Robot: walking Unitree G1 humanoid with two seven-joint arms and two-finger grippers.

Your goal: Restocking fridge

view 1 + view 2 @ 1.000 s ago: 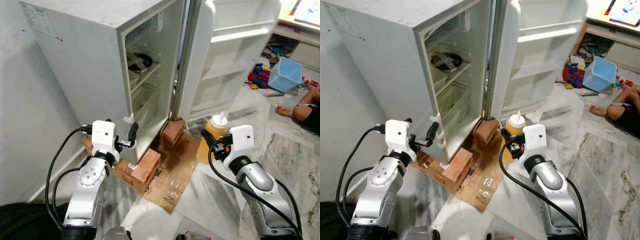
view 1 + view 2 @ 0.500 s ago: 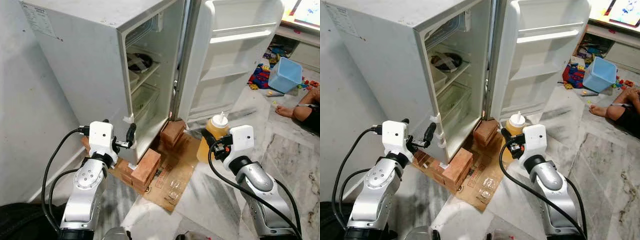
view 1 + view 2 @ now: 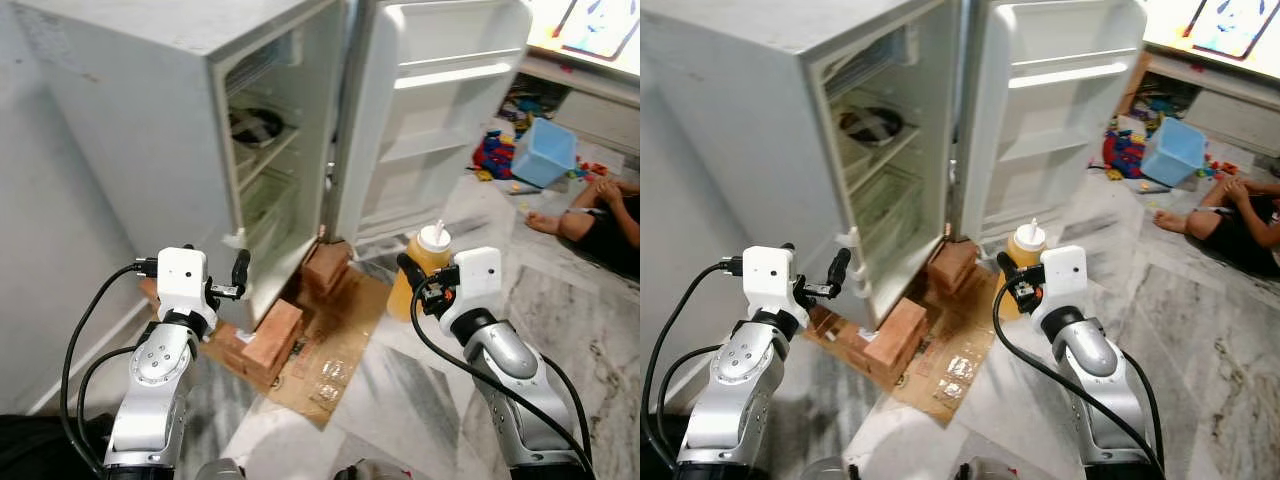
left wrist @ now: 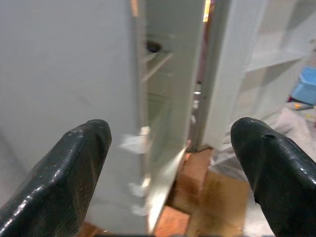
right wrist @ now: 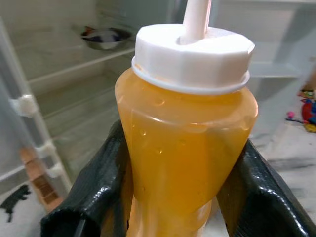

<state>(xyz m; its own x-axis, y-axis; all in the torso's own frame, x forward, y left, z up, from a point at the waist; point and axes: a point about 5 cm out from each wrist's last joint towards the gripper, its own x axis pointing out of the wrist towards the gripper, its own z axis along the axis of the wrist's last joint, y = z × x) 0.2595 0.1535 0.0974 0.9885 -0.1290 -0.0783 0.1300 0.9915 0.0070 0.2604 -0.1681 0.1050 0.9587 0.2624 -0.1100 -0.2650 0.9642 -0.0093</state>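
Orange squeeze bottle [image 5: 185, 148] with white nozzle cap, clamped in right gripper [image 3: 412, 283]. Left gripper [image 4: 173, 163] spread wide near open fridge [image 3: 200, 130]. Bottle base hidden.

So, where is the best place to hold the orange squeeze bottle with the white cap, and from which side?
Grip the orange squeeze bottle around its narrower waist below the white cap, coming from the side with one finger on each flank, as the right gripper does now. The bottle stands upright and its shoulder widens above the fingers, which should stop slipping.
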